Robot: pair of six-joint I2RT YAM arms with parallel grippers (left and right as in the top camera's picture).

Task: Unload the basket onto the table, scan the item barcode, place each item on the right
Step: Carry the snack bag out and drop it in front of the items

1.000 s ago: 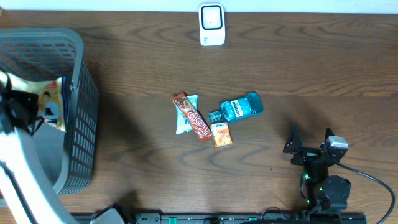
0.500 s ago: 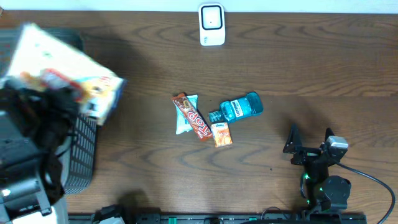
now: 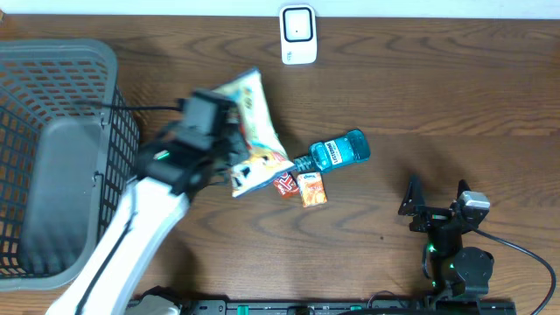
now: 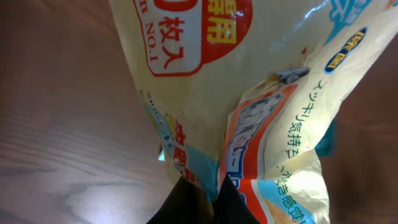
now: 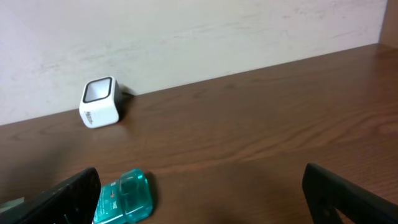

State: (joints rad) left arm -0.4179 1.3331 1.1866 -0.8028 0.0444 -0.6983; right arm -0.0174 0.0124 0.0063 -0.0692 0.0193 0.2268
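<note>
The left jaws were pressed almost together, pinching one edge of a pale yellow pack of wipes, whose crumpled film, red label and printed characters filled the left wrist view. From overhead, the left arm (image 3: 131, 227) reached in from the front left. The pack hung in its grip over the middle cluster of items, between the grey basket (image 3: 105, 54) and the blue mouthwash bottle (image 3: 341, 150), and covered most of a red bar (image 3: 283, 185). A small orange packet (image 3: 311, 189) lay just beside the bottle. The white scanner (image 3: 297, 35) stood at the far edge of the tabletop (image 3: 455, 96), well apart from the pack. The right jaws were spread wide near the front right, holding and touching nothing.
</note>
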